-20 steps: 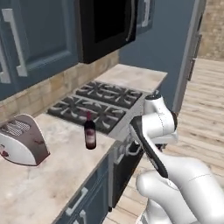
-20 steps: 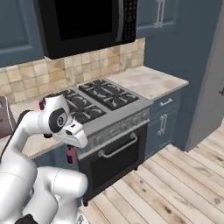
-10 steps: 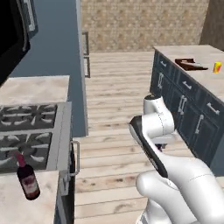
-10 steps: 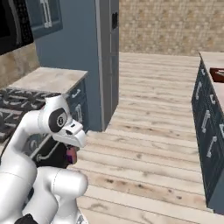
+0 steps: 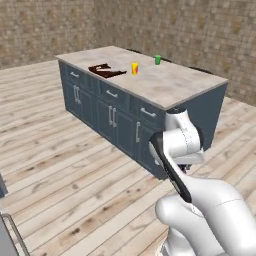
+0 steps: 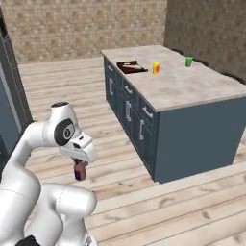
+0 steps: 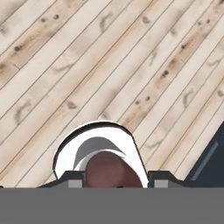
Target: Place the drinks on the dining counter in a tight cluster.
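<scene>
Bottle point(image 6: 79, 171), the tiny maroon one, hung clamped in the end effector point(image 7: 114, 183) over the wooden floor, well short of the dining tabletop point(image 6: 187, 85); it looked light, rigid and slick, best gripped around its body.

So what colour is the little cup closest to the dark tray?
Yellow. The cup beside the dark tray shows best in the right base view.

The base has swung from the stove to face the dining counter point(image 5: 170, 87), now at twelve o'clock; yellow cup point(image 5: 134, 68) and green cup point(image 5: 157, 59) came into view.
</scene>
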